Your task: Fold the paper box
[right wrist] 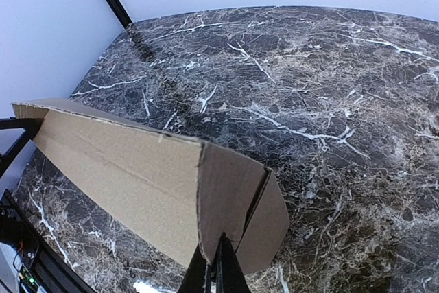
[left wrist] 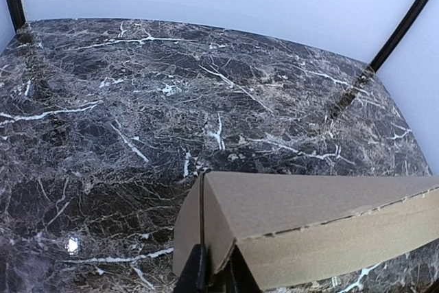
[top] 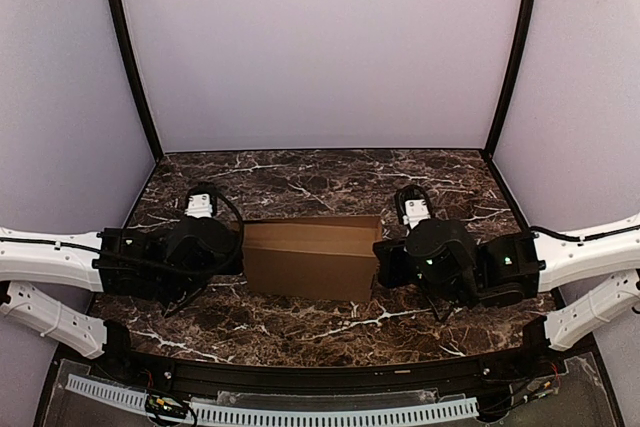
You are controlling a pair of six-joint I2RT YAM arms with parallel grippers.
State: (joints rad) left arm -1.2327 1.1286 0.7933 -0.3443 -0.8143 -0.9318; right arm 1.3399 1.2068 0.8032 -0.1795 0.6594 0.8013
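Observation:
The paper box (top: 310,255) is a plain brown cardboard box held up in the air above the middle of the marble table, long side across. My left gripper (top: 238,247) is at its left end and my right gripper (top: 380,259) at its right end. In the left wrist view the gripper (left wrist: 215,247) has the end flap of the paper box (left wrist: 309,217) between its black fingers. In the right wrist view the gripper (right wrist: 212,245) is pinched tight on the lower edge of the end flap of the paper box (right wrist: 123,162).
The dark marble table (top: 320,177) is enclosed by pale walls at the back and sides. Black poles (top: 130,57) rise at the back corners. A white cable chain (top: 300,412) runs along the near edge, below the arm bases.

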